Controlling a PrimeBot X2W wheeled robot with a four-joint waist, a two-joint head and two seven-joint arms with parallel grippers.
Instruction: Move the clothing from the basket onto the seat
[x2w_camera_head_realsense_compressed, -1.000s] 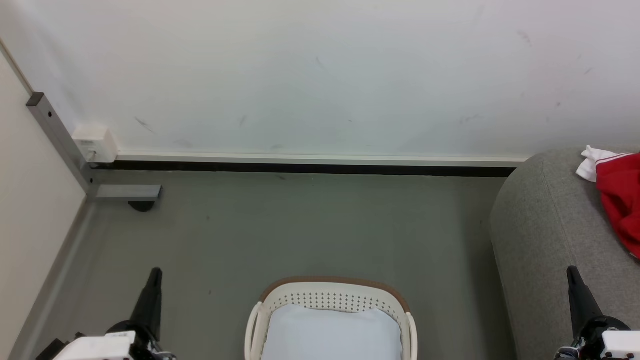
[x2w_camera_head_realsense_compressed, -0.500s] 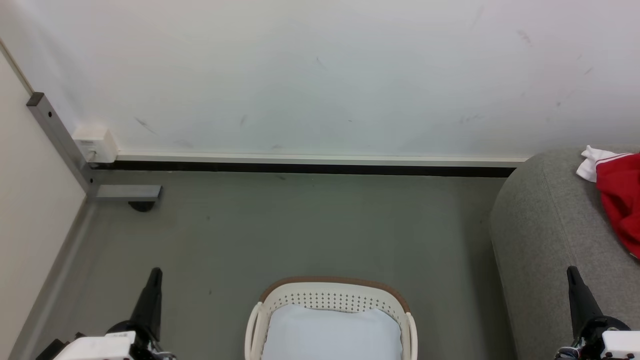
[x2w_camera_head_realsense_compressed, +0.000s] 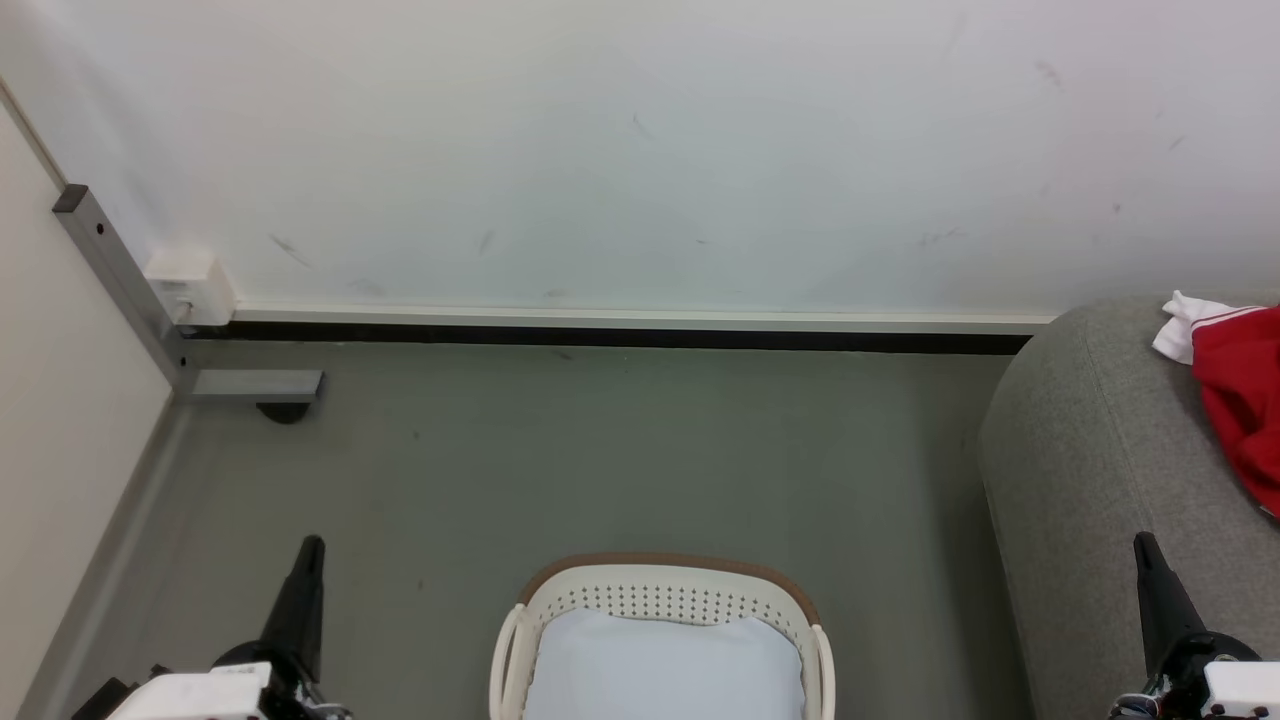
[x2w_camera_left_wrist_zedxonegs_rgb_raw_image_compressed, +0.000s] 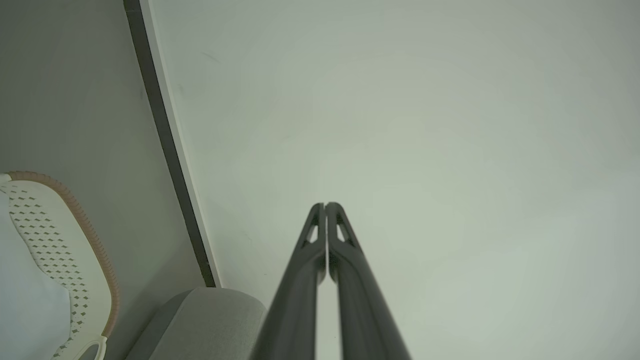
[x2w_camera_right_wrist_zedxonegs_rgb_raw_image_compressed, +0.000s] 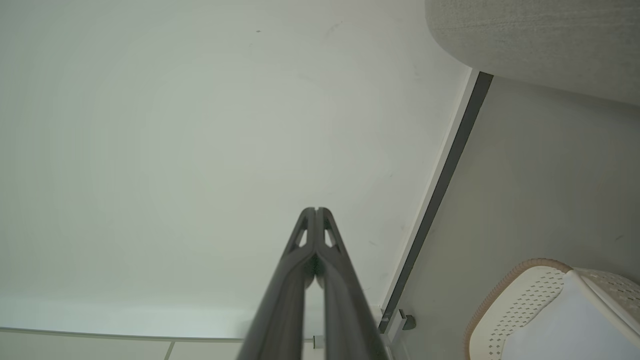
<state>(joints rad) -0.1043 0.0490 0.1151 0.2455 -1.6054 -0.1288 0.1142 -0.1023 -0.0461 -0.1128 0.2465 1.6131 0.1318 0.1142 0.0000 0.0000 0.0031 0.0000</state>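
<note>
left gripper: low at the left of the head view, above the floor, pointing toward the wall. In its wrist view the two fingers are pressed together from the tips down, with nothing between them.
right gripper: low at the right of the head view, in front of the near edge of the seat. Its fingers are likewise pressed together and hold nothing.
basket: stands on the floor between the two grippers, well apart from both. Its brown rim is toward the wall, and the bottom edge of the view cuts it off.
pad: pale blue-white, lying inside the basket and covering the part that shows.
seat: grey, at the right, near the basket with a strip of floor between them.
clothing: red with white trim, lying on top of the seat at the far right. The edge of the view cuts it off, and a white fold sticks out at its far end.
post: grey metal, in the left corner, with its foot on the floor. A small white box touches it.
skirting: a dark strip under a pale ledge, running along the foot of the wall.
wall: white, with a few faint scuffs.
</note>
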